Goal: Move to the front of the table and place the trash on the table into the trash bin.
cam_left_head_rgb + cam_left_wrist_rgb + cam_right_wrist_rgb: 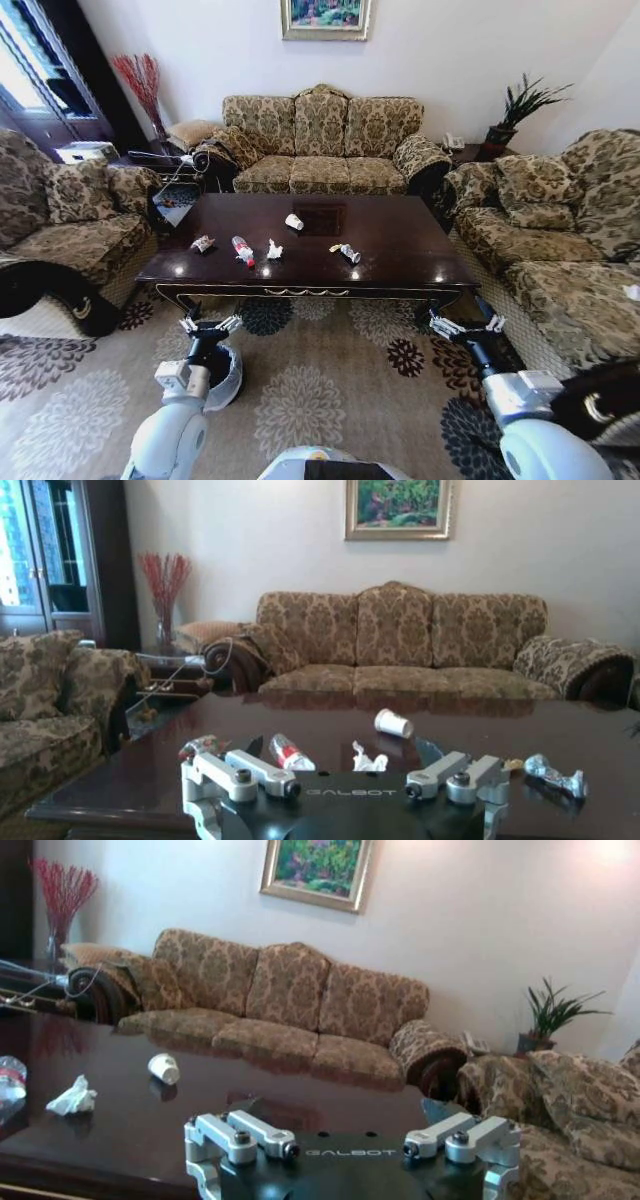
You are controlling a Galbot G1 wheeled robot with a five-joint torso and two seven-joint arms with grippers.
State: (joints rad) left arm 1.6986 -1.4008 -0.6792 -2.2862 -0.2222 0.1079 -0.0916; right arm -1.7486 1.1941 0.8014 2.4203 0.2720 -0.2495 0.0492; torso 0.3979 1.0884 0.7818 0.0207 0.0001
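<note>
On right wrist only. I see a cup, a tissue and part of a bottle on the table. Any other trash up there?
Observer: Yes, two more. A left wrapper lies beyond the bottle on the robot's left, and a right wrapper lies right of the tissue.
Operator: Where's the bin?
Observer: The trash bin stands on the carpet beside the left arm, short of the table.
Operator: Left gripper?
Observer: The left gripper is open and empty, in front of the table's near edge.
</note>
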